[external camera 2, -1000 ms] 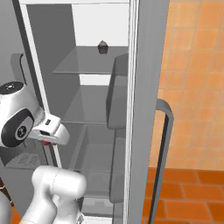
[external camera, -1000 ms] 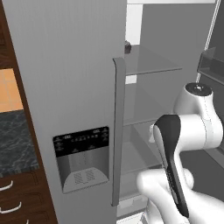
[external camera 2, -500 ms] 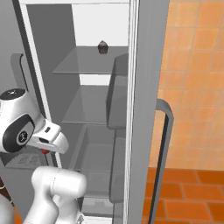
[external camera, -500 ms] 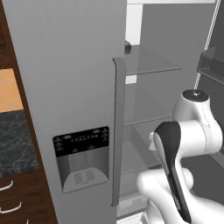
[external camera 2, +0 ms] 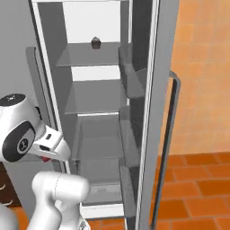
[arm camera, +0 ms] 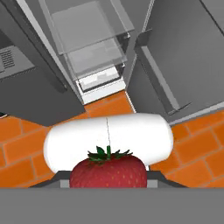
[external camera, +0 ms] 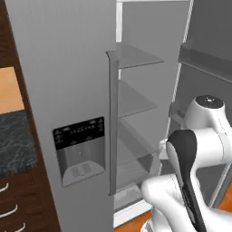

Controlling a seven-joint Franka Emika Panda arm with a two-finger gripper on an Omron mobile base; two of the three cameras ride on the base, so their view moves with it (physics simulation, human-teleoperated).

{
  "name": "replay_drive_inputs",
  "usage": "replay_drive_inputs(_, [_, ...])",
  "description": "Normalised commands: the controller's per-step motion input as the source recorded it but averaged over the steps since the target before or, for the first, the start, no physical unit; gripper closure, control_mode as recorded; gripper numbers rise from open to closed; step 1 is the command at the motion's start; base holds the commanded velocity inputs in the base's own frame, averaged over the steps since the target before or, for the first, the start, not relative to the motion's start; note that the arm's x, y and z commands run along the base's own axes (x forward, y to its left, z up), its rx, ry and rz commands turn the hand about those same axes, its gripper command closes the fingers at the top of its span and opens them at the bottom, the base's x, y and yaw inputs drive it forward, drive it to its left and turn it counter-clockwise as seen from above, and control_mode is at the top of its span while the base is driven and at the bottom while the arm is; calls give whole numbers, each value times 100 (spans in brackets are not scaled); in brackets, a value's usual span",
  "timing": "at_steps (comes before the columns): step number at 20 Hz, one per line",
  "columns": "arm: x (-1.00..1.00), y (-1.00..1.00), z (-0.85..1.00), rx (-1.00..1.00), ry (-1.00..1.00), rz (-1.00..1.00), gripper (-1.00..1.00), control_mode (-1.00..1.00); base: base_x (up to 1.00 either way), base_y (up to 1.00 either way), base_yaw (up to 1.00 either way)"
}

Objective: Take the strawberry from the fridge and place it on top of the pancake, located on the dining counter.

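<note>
Small bright red rounded strawberry (arm camera: 108, 172) with green leafy cap held between gripper (arm camera: 108, 183) fingers, low in hand view, above orange tiled floor (arm camera: 26, 144). Tall grey stainless double-door fridge (external camera: 68, 90) open, glass shelves (external camera 2: 92, 96) visible. Small dark round-topped item (external camera 2: 95, 42) on top shelf. Red speck at gripper (external camera 2: 45, 157) in right base view.

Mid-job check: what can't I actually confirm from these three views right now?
- Finger contact on the strawberry: hand view, its lower part hidden behind the grey gripper body.
- Gripper: right base view, tucked under the white wrist, only a red speck showing.
- Small dark item on the fridge's top shelf: right base view, too small to identify.
</note>
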Motion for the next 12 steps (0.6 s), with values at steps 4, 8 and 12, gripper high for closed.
replay_drive_inputs(4, [0,0,0,0,0,0,100,100,-83,12,-78])
replay_drive_inputs(8, [0,0,0,0,0,0,100,100,-77,4,-82])
replay_drive_inputs(12, [0,0,0,0,0,0,100,100,-38,0,-88])
